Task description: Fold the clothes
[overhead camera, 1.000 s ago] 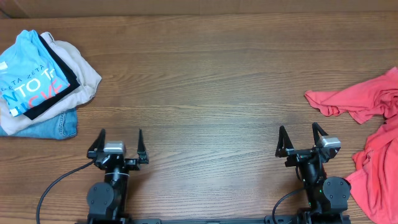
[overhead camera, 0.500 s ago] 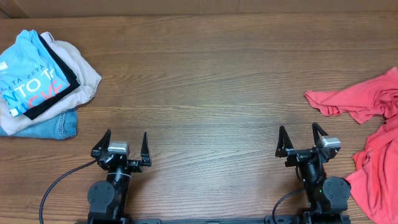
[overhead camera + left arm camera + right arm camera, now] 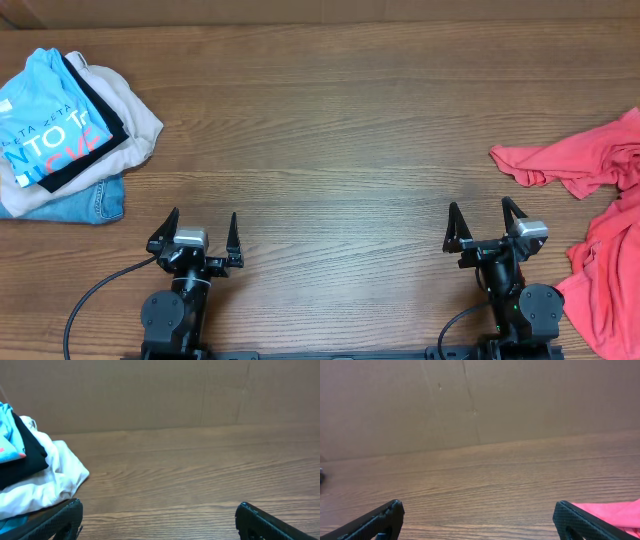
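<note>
On woodgrain table (image 3: 330, 130), crumpled coral T-shirt (image 3: 590, 162)

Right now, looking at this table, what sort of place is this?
Probably a robot test bench for folding laundry: the open left claw and right claw at a wooden table, a sky-blue T-shirt atop a folded stack, a crumpled coral-red T-shirt, a cardboard wall behind.

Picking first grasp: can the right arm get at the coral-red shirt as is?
Probably yes. The coral-red shirt lies crumpled just right of the right gripper, which is open and empty; nothing sits between them.
</note>
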